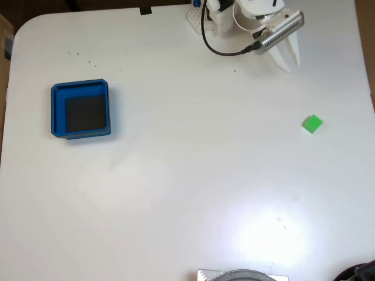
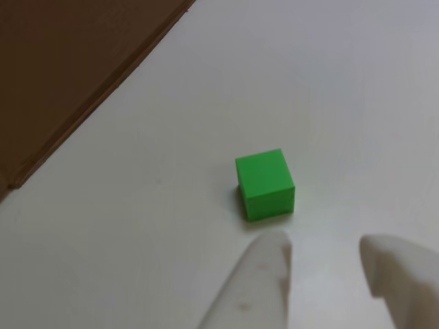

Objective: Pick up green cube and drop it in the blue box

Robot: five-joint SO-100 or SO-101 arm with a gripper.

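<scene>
In the fixed view, blue box [image 1: 80,109] far left, green cube [image 1: 313,123] far right.

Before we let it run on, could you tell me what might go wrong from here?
The green cube sits near the table edge in the fixed view, so a nudge from the open gripper could push it off. The blue box lies far across the table, a long carry in which a shallow grip might slip.

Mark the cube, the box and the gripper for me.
cube [image 1: 312,124], fixed view, on its top face.
box [image 1: 57,111], fixed view, on its left wall.
gripper [image 2: 322,264], other view, midway between the fingertips.
</scene>
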